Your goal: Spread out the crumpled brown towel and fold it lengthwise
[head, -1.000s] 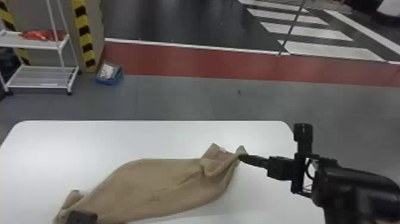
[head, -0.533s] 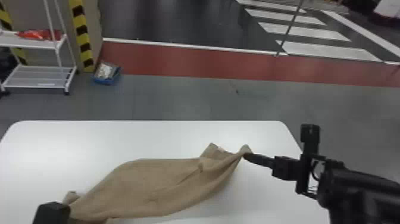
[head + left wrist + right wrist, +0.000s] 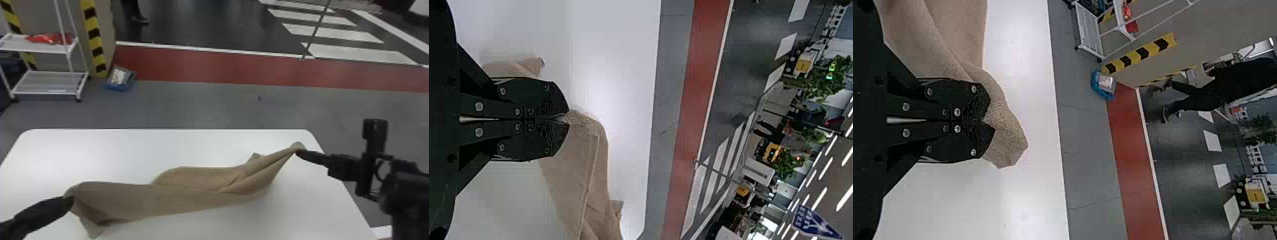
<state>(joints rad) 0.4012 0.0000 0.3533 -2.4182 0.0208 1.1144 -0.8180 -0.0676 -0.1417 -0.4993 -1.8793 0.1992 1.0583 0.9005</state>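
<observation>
Brown towel: across lower middle of the head view, over the white table. Judged light, limp, not fragile; likely to sag between holds. Left gripper, lower left, clenched on one end; right gripper, right of centre, pinching the other. Corners, I'd judge, give best hold.
</observation>
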